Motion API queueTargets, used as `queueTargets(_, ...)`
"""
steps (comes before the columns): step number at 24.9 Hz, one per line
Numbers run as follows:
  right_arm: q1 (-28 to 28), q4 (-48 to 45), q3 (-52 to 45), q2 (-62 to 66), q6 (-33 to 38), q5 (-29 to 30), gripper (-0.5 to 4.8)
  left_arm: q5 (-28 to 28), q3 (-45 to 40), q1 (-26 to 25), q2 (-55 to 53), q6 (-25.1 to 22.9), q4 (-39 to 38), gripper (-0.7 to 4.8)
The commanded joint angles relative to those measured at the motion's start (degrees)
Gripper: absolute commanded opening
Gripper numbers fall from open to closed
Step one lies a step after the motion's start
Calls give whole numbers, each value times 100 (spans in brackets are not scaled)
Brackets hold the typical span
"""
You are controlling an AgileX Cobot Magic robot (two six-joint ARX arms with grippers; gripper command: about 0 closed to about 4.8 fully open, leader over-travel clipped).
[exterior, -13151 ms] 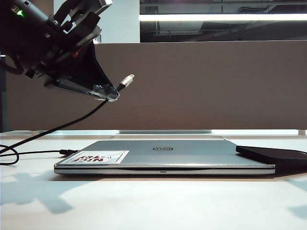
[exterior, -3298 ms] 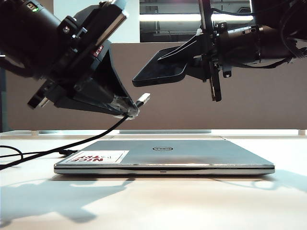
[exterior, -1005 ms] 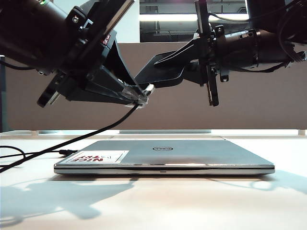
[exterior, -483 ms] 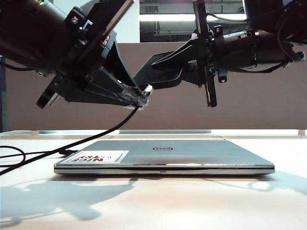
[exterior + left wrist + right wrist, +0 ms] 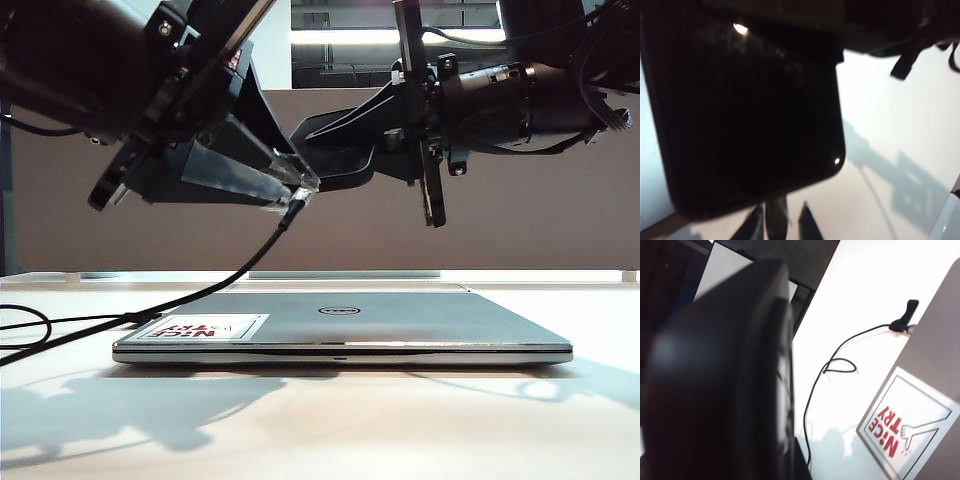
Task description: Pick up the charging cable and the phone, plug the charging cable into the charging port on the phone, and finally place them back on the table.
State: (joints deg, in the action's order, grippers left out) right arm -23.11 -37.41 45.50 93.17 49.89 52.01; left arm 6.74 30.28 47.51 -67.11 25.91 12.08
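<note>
Plug meets phone above the laptop

Over the laptop (image 5: 340,325), the right hand (image 5: 385,150) pinches the phone (image 5: 335,160) level, port toward the left hand (image 5: 295,185), whose fingers stand parted around the charging cable (image 5: 200,295), its plug at the port.

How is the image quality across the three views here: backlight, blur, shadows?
Exterior view: backlit by a ceiling strip light, so both arms and the phone are near silhouettes; soft arm shadows on the table. Left wrist view: the phone covers the upper left of the frame, black and blurred, with two small glints. Right wrist view: a dark blurred mass up close; the laptop sticker is sharp.
</note>
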Motion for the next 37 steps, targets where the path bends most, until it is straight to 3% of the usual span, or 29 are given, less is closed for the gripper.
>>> queueTargets(1,74,-234,116,-50,-50,-101,-6,0,13,0,20,-87,42,95)
queueTargets(4,223,-227,153,-52,-66,-175,-6,0,13,0,20,-87,42,155)
queueTargets(8,557,-142,179,-61,-63,-192,-6,-2,20,0,72,-212,50,150)
queueTargets(10,734,-52,181,-114,-63,-192,-6,-2,31,-2,107,-225,55,126)
queueTargets(14,1084,382,186,-321,-114,-190,-6,-2,42,-9,175,-533,122,-1)
queueTargets(16,1233,756,195,-459,-286,-181,-6,-2,50,-9,205,-584,179,-6)
queueTargets(28,2297,6081,1274,-1014,-3272,-551,-5,-4,844,-516,208,-1110,-214,-6)
queueTargets(32,2795,7291,1674,-994,-4019,-968,-5,-4,1106,-811,208,-1115,-352,-6)
queueTargets(37,2935,8074,1917,-855,-4732,-1663,-5,-4,1113,-835,208,-1113,-420,-6)
